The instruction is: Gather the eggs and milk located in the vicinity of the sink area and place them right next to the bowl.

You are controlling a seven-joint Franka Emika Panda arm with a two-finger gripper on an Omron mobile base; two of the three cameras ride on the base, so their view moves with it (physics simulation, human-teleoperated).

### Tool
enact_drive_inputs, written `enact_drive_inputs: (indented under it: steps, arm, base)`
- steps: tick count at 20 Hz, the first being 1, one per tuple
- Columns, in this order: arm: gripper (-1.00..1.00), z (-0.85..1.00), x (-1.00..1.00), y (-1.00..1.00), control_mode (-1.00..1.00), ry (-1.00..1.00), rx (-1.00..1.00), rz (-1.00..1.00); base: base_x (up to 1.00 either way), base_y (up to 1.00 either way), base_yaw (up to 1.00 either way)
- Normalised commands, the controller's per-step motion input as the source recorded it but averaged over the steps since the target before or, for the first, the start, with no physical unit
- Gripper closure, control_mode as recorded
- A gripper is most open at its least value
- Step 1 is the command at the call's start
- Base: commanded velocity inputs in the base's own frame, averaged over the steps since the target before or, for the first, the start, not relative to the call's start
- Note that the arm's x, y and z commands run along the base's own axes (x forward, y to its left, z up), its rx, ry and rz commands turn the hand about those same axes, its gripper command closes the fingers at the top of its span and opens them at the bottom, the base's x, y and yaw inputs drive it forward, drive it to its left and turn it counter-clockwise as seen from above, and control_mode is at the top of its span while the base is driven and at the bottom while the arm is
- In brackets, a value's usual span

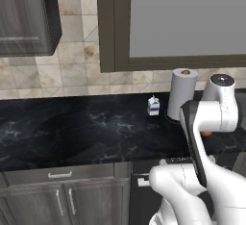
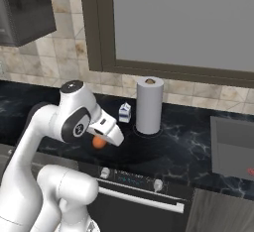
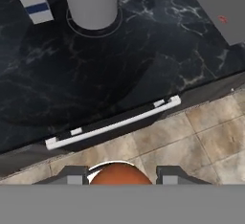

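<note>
Between the end effector's [image 3: 119,176] fingertips the smooth egg [image 3: 117,175] sits clamped out past the bench [image 3: 95,74] edge, so any slip could drop it onto the floor [image 3: 191,137].

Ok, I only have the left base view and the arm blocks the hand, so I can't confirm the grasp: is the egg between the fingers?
Observer: Yes. In the hand view the egg sits between the two fingers.
Operator: Is it over the counter?
Observer: Probably just off its front. The hand view looks down past the counter edge onto a white handle and the floor tiles.
Operator: Where's the sink?
Observer: In the right base view the sink lies to the right of the paper-towel roll, apart from it.
</note>
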Motion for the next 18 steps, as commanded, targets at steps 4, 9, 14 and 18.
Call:
enact_drive_inputs:
  steps: [4, 9, 14, 18]
  arm:
    - [1.00, 0.00, 0.00, 0.00, 1.00, 0.00, 0.00, 0.00]
    - [1.00, 0.00, 0.00, 0.00, 1.00, 0.00, 0.00, 0.00]
    - [1.00, 0.00, 0.00, 0.00, 1.00, 0.00, 0.00, 0.00]
    - [1.00, 0.00, 0.00, 0.00, 1.00, 0.00, 0.00, 0.00]
  base:
    - [0.00, -0.23, 0.00]
    - [0.00, -0.50, 0.00]
    - [0.00, -0.52, 0.00]
    - [0.00, -0.62, 0.00]
